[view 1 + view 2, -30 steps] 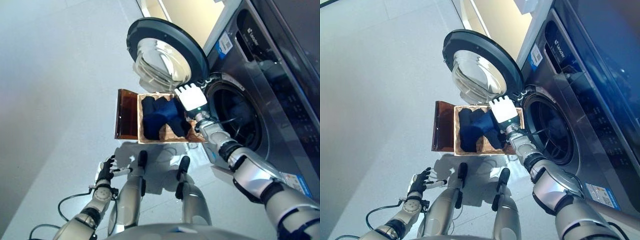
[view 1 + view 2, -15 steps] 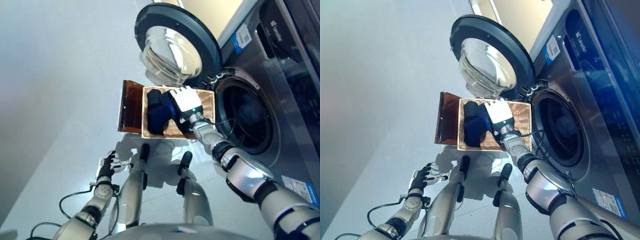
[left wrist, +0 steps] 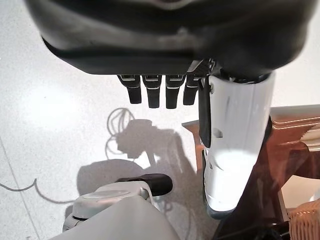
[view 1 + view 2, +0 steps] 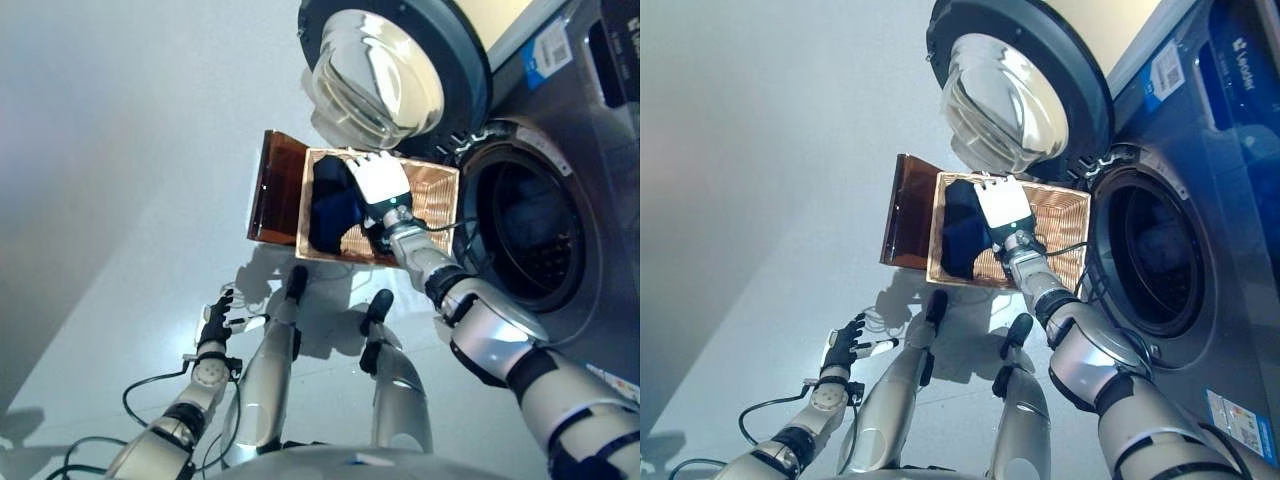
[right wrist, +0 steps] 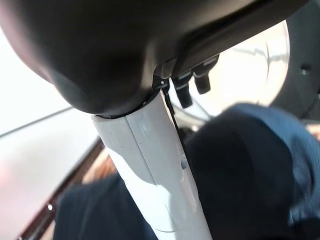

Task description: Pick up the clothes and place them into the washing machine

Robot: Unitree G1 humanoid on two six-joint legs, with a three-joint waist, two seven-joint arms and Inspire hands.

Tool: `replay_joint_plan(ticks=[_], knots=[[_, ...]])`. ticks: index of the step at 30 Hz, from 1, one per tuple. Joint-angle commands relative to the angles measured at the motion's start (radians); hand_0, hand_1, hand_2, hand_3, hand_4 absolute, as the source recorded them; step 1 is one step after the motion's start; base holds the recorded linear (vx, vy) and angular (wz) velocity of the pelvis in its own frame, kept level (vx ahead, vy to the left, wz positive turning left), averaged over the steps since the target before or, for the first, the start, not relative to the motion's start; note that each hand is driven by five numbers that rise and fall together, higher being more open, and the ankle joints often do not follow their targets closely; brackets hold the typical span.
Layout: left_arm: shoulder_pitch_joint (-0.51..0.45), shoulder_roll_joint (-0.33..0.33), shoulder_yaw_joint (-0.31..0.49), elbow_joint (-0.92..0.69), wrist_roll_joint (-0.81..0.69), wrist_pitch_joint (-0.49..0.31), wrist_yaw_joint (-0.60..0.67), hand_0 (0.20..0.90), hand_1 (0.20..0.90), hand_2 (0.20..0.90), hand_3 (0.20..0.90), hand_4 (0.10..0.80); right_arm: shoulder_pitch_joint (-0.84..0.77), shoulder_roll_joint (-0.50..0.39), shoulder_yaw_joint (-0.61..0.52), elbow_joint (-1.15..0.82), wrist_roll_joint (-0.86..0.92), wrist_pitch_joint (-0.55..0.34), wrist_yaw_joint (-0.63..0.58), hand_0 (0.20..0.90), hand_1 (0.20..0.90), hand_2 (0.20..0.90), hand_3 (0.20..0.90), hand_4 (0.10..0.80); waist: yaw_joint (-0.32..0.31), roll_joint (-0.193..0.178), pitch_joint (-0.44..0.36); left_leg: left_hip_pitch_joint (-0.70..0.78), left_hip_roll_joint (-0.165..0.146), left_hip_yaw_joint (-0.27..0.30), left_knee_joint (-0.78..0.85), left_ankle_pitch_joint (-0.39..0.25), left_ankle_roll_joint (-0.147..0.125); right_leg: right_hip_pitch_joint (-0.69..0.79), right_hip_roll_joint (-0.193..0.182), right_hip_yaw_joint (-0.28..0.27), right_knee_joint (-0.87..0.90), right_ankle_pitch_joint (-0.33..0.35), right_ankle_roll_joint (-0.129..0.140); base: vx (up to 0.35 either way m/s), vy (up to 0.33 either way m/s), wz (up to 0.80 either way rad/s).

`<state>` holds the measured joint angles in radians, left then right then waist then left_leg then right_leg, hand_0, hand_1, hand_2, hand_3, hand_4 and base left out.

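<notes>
The right hand point(image 4: 378, 180) reaches with straight, unclosed fingers over the dark blue clothes point(image 4: 335, 205) in the wicker basket point(image 4: 432, 190) beside the washing machine point(image 4: 545, 215); a shallow grasp may slip off the cloth. Left hand point(image 4: 214, 322) hangs relaxed, empty

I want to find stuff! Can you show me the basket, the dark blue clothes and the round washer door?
basket point(image 4: 432, 190), left eye view, bare woven inside
dark blue clothes point(image 4: 330, 205), left eye view, middle of the pile
round washer door point(image 4: 375, 70), left eye view, glass bowl
</notes>
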<state>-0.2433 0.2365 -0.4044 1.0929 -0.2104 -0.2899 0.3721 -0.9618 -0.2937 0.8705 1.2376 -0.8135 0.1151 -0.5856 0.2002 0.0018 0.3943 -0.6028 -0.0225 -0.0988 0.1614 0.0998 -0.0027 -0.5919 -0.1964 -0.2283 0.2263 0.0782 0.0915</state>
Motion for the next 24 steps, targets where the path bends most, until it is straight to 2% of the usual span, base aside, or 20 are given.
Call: replay_joint_plan(ticks=[1, 9, 22, 23, 24], knots=[[0.014, 0.045, -0.002, -0.047, -0.01, -0.037, 0.036, 0.9, 0.9, 0.9, 0.9, 0.8, -0.106, -0.032, -0.014, -0.031, 0.024, 0.025, -0.084, 0.9, 0.9, 0.9, 0.9, 0.8, 0.005, 0.011, 0.005, -0.049, -0.022, 0.024, 0.093, -0.096, -0.053, 0.033, -0.024, 0.033, 0.04, -0.057, 0.014, 0.0, 0.0, 0.0], [0.029, 0.048, 0.0, -0.074, -0.002, -0.038, 0.037, 0.9, 0.9, 0.9, 0.9, 0.8, -0.08, -0.018, -0.017, -0.051, 0.023, 0.017, -0.083, 0.9, 0.9, 0.9, 0.9, 0.8, -0.006, 0.022, 0.007, -0.055, -0.02, 0.033, 0.113, -0.107, -0.053, 0.011, -0.019, 0.05, 0.055, -0.06, 0.012, -0.016, 0.009, -0.03], [0.016, 0.048, -0.024, -0.096, -0.007, -0.043, 0.03, 0.9, 0.9, 0.9, 0.9, 0.8, -0.083, -0.047, -0.026, 0.063, 0.013, 0.049, -0.066, 0.9, 0.9, 0.9, 0.9, 0.8, -0.001, 0.075, 0.011, -0.104, -0.031, 0.031, 0.132, -0.1, -0.054, -0.046, -0.032, 0.054, 0.108, -0.074, 0.007, -0.001, 0.001, 0.0], [0.016, 0.047, -0.025, -0.096, -0.008, -0.043, 0.029, 0.9, 0.9, 0.9, 0.9, 0.8, -0.081, -0.047, -0.028, 0.072, 0.012, 0.05, -0.064, 0.9, 0.9, 0.9, 0.9, 0.8, 0.003, 0.078, 0.008, -0.094, -0.03, 0.028, 0.138, -0.133, -0.058, -0.042, -0.03, 0.059, 0.123, -0.106, 0.013, 0.088, -0.023, 0.03], [0.017, 0.048, -0.025, -0.098, -0.009, -0.044, 0.029, 0.9, 0.9, 0.9, 0.9, 0.8, -0.085, -0.052, -0.023, 0.078, 0.007, 0.053, -0.062, 0.9, 0.9, 0.9, 0.9, 0.8, 0.005, 0.082, 0.009, -0.097, -0.032, 0.027, 0.138, -0.132, -0.057, -0.046, -0.032, 0.059, 0.126, -0.107, 0.013, -0.001, 0.003, 0.05]])
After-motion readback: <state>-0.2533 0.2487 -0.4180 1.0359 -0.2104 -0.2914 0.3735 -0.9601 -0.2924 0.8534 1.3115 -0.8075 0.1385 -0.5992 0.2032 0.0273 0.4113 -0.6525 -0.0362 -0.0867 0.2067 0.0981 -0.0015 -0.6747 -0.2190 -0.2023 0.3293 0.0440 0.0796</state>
